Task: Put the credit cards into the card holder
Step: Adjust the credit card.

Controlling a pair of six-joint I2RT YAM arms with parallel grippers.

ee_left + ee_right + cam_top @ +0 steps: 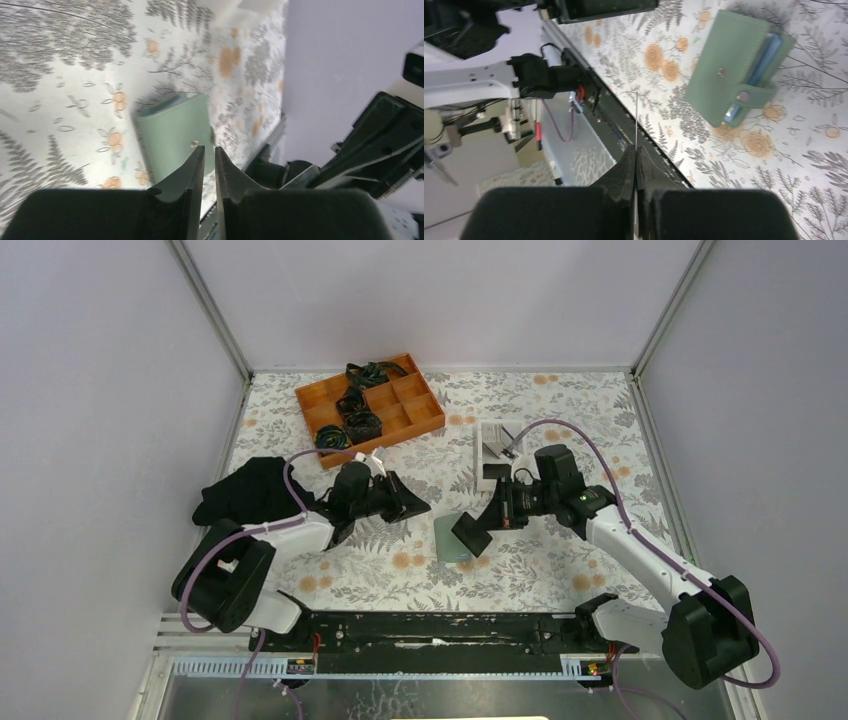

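One thin card [636,122] stood edge-on between the right gripper's [636,152] pinched jaws, sticking out past the tips. Beyond and to the right of those tips, the sage card holder [729,65] lay flat on the floral table [804,165], a blue card [765,57] tucked into it. The left gripper [209,156] had its jaws nearly together, holding nothing, with the holder just ahead of its tips.

soft sage-green rectangular card holder [734,65]: blue card edges inside;
flat table cloth [540,570]: white, grey ferns, orange flowers;
orange wooden compartment box [369,408]: black contents
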